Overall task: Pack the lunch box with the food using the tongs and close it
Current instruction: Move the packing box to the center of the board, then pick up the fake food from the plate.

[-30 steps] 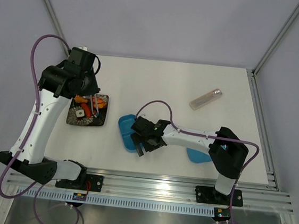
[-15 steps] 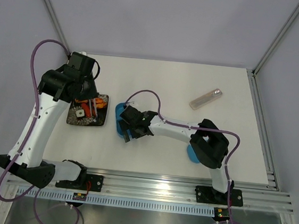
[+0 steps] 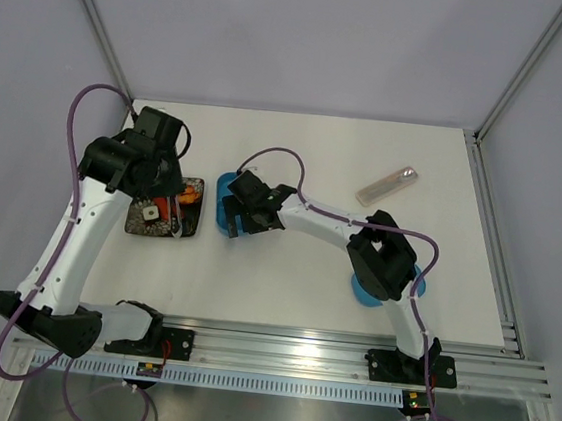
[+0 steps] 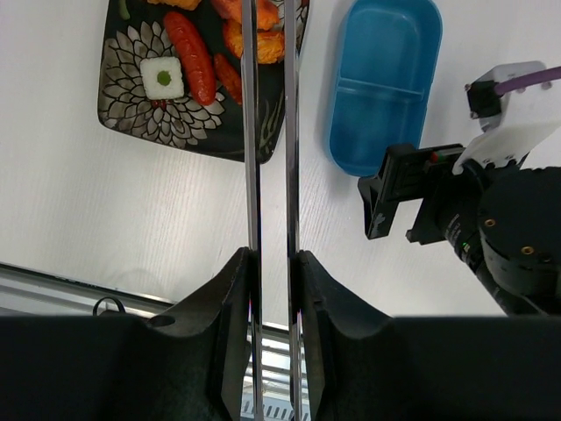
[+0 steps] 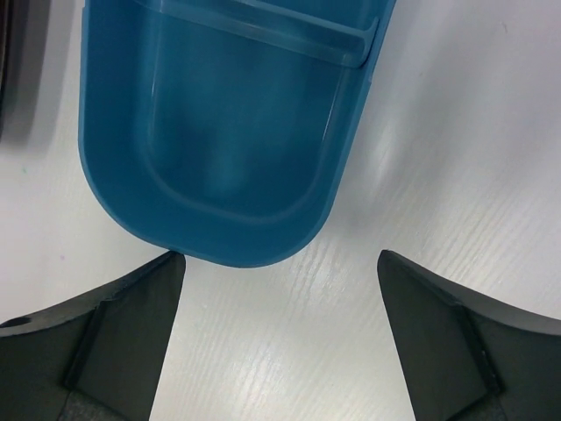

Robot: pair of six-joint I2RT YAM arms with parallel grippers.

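My left gripper is shut on the tongs, whose two silver arms run nearly parallel up to the food over the dark plate. On the plate lie a red sausage, a cream square and orange pieces. The blue lunch box stands empty just right of the plate. My right gripper is open wide at the near end of the lunch box, with only bare table between its fingers.
A flat blue lid lies near the front right, partly under the right arm. A clear oblong case rests at the back right. The right arm stretches across the table's middle.
The right arm has swung left and away from the front, and the lunch box has shifted with it to beside the plate. The left gripper has drifted slightly over the plate.
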